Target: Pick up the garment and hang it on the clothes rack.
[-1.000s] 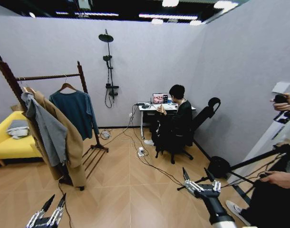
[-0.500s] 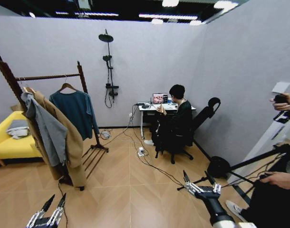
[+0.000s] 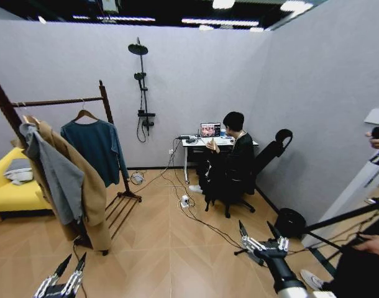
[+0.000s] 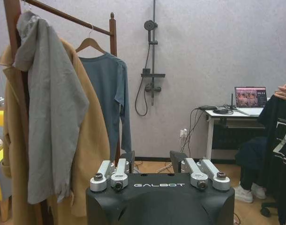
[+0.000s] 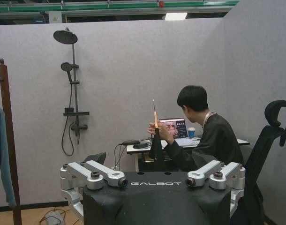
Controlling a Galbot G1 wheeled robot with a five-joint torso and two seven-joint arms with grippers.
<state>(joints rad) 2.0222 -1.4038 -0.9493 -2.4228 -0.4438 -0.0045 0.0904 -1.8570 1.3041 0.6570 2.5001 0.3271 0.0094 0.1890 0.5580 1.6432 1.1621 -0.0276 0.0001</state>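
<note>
The rack (image 3: 59, 100) stands at the left, carrying a tan coat (image 3: 90, 186) and a teal sweater (image 3: 93, 146). The left pincer (image 3: 76, 256) hangs low beside it, half open and holding nothing. The garment (image 4: 280, 140) hangs at the table (image 3: 196, 141) from a seated person's hand (image 5: 154, 127). The right pincer (image 3: 255, 225) is low, wide and holding nothing.

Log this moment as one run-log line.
left gripper: half open, low, empty | right gripper: open, low, empty | garment: held up by seated person | clothes rack: sweater, coat
</note>
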